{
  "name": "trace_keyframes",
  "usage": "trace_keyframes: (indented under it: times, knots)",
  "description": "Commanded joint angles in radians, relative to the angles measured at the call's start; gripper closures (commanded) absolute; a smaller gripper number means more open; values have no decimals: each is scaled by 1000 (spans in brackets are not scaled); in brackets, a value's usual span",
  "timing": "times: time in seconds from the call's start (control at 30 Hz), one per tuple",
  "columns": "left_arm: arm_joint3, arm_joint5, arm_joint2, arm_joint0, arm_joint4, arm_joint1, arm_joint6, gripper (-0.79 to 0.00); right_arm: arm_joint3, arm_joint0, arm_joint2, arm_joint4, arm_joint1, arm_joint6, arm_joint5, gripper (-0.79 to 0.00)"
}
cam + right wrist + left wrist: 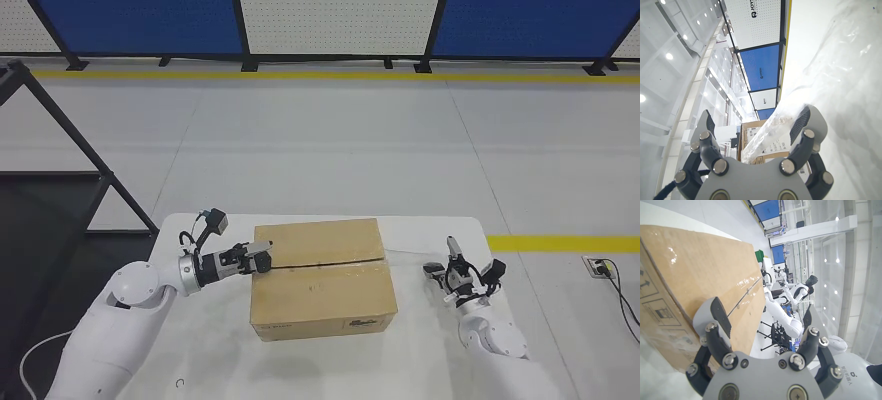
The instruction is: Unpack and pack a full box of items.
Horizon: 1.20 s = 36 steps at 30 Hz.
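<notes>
The box [320,280] is a plain brown cardboard carton, shut. Its two top flaps meet in a seam [320,266] that runs left to right across the lid, under glossy clear tape. Black handling marks are printed on its left side [657,306], and more print sits at the right end of its near side. It stands at the middle of the white table [430,340], with its long sides facing near and far.

The left arm comes in from the near left, its forearm about level and pointing right at the box. The left gripper [262,258] is at the box's upper left edge, close to the left end of the seam. In the left wrist view its fingers [719,315] stand wide apart and hold nothing. One finger lies over the top edge of the carton and the other is clear of it; whether the first one touches the cardboard cannot be told.

The right arm rises from the near right. The right gripper [472,262] points toward the far side, right of the box and apart from it. Its jaws are spread and hold nothing, with both fingers well above the table's film-covered surface.
</notes>
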Motion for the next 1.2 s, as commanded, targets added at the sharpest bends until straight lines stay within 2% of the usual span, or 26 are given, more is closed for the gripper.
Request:
trace_keyframes:
  times: [0.0,0.17,0.4,0.5,0.77,0.93,1.17]
  knots:
    - [4,-2,-1,-1,0,-1,-3,-785,13,9,-2,5,-4,2,2,-785]
    - [10,-4,-5,0,2,-2,-8,-785,40,21,-8,23,-14,36,2,-785]
    - [5,-7,-13,8,4,-3,-11,-785,5,-29,2,33,-16,86,-42,-785]
    - [0,-5,-16,12,3,-3,-13,-785,-32,-55,10,13,-13,68,-58,-785]
    - [-14,4,-27,19,9,-2,-16,-785,-80,-52,-14,-19,-26,18,5,-785]
    - [-19,8,-38,25,10,-1,-14,-785,-53,-24,-34,-38,-41,-32,-4,-785]
    - [-26,10,-52,33,13,1,-15,-785,13,17,-15,-26,-46,-26,-35,-785]
